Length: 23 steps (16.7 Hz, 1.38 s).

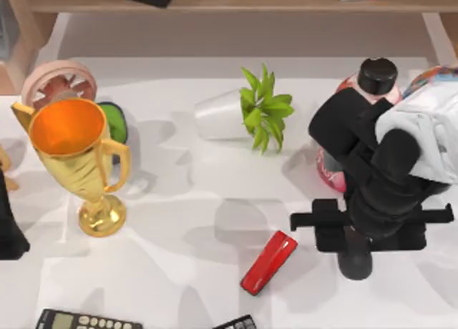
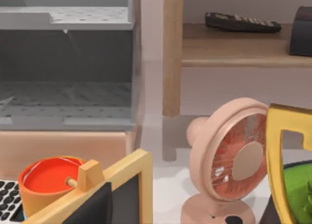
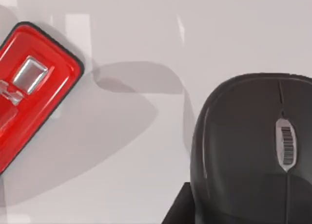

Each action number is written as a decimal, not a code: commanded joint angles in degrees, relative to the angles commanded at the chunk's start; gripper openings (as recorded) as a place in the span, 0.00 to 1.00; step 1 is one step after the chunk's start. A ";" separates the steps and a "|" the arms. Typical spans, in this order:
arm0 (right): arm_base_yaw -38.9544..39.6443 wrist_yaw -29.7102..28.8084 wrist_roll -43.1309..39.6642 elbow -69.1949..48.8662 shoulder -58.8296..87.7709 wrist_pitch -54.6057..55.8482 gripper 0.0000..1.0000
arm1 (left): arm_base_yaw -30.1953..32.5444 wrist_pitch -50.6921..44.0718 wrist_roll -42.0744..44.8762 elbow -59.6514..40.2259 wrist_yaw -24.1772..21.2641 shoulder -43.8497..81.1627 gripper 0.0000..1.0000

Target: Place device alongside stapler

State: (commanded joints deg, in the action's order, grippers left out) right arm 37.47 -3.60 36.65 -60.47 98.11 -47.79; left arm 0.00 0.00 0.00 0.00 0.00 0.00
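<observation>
- My right gripper hangs over the table's right side; its fingers are closed on the device.
- The device is held in it, near the red stapler, not touching.
- My left arm sits at the left edge.

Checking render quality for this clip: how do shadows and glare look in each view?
Top view: soft overlapping grey shadows fall on the white table around the gold trophy cup and the glossy red stapler, under the right arm. Right wrist view: the stapler's metal plate glints, and the matte black oval mouse device throws a shadow. Left wrist view: even light on the pink fan.
</observation>
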 joint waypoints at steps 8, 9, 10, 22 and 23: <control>0.33 0.09 0.06 -0.35 -0.19 0.21 0.00 | 0.00 0.00 0.00 0.00 0.00 0.00 1.00; 0.36 0.08 0.07 -0.45 -0.20 0.35 0.00 | 0.00 0.00 0.00 0.00 0.00 0.00 1.00; 0.39 0.07 0.09 -0.54 -0.23 0.50 0.00 | 0.00 0.00 0.00 0.00 0.00 0.00 1.00; 0.06 0.02 -0.10 -0.80 -0.55 2.96 0.00 | 0.00 0.00 0.00 0.00 0.00 0.00 1.00; 0.02 0.01 -0.11 -0.62 -0.44 3.13 0.00 | 0.00 0.00 0.00 0.00 0.00 0.00 1.00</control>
State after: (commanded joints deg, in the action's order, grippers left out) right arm 37.50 -3.59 36.54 -61.09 97.67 -44.66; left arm 0.00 0.00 0.00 0.00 0.00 0.00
